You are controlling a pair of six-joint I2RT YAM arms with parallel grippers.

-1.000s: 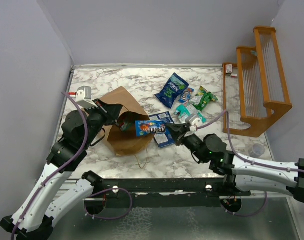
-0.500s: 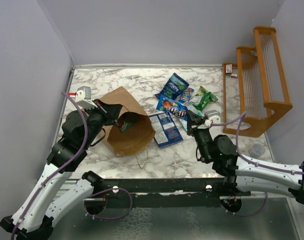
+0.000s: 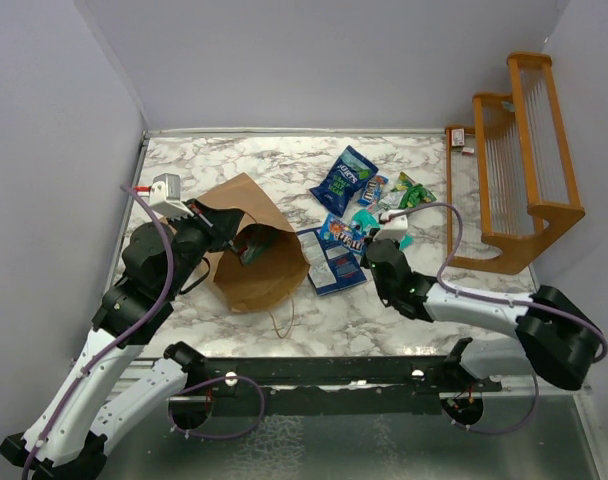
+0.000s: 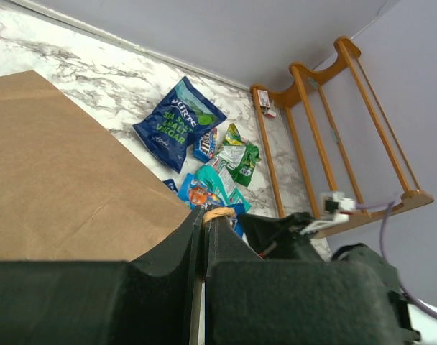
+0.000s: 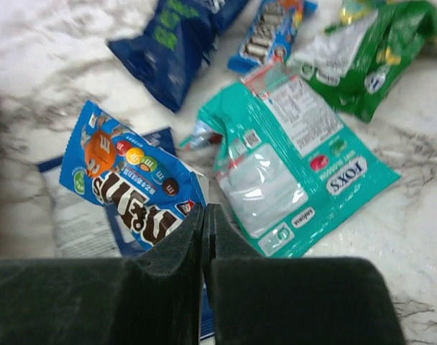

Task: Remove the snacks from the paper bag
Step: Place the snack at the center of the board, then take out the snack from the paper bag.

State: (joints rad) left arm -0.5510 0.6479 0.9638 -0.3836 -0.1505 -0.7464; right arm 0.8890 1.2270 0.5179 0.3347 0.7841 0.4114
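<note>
Right gripper (image 5: pixel 205 215) has its 2 fingers pressed together, and they look pinched on the bottom corner of a blue candy packet (image 5: pixel 129 187). That packet is held above the marble table (image 3: pixel 384 310), just beside the paper bag (image 3: pixel 249 275). Around it lie the other snacks (image 3: pixel 369 195): a teal packet (image 5: pixel 290 165) lower than the blue one, a green packet (image 5: pixel 369 57), a small bar (image 5: pixel 272 32) and a big dark blue chip bag (image 5: pixel 175 43). They are all bunched between the paper bag and the orange rack (image 3: pixel 514 180). Left gripper (image 4: pixel 205 219) is closed tight as well, clamped on the thin twisted handle (image 4: pixel 218 213), and the bag lies on its side with its mouth open. I think these packets are light, soft and crinkly, and the shiny foil is slippery. So a corner or a flat sealed edge is the best place to pinch, because squeezing the middle could crush what is inside. The paper bag is floppy and could tear at the handle. Something green (image 3: pixel 252 250) shows in the bag's dark mouth, but I cannot tell what it is, or if more hides deeper. The fingers cover the candy packet's corner, so how much is gripped is hard to see.
</note>
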